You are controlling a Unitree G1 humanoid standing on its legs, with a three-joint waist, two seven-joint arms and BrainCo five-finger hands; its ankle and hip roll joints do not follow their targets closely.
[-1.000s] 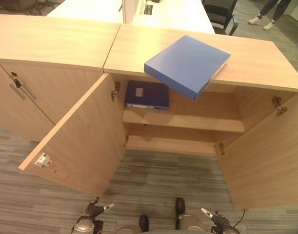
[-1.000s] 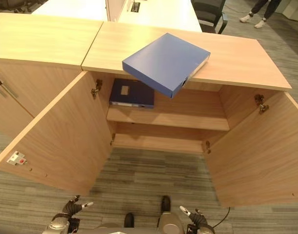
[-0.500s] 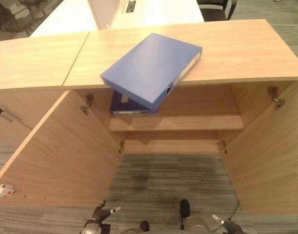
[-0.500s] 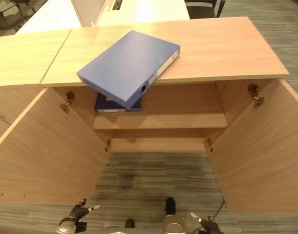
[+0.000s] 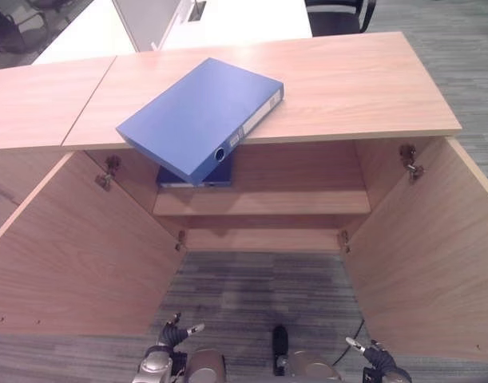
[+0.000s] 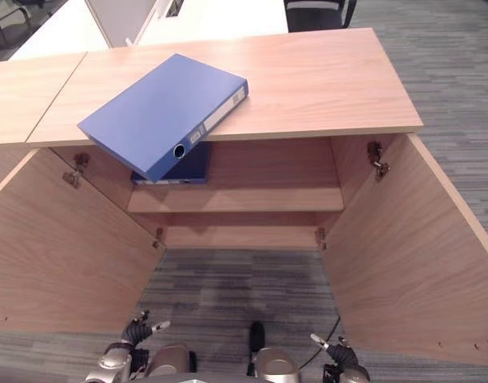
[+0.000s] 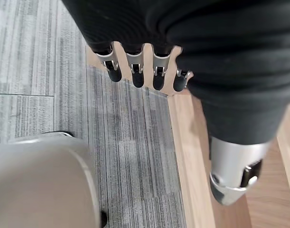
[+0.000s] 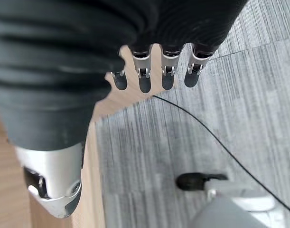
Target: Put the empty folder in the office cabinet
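Well above both hands' relaxed, empty fingers, the overhanging blue folder could tip off the cabinet top if nudged clumsily.

Twin head eyes steeply down on one open cabinet — wrist cameras close along fingers, floorward.

An office is shown. A low light-wood cabinet with both doors swung open is set on grey striped carpet. A blue box-file folder is laid on its top, and a second dark blue folder is shelved inside. White desks and a black office chair are seen behind.
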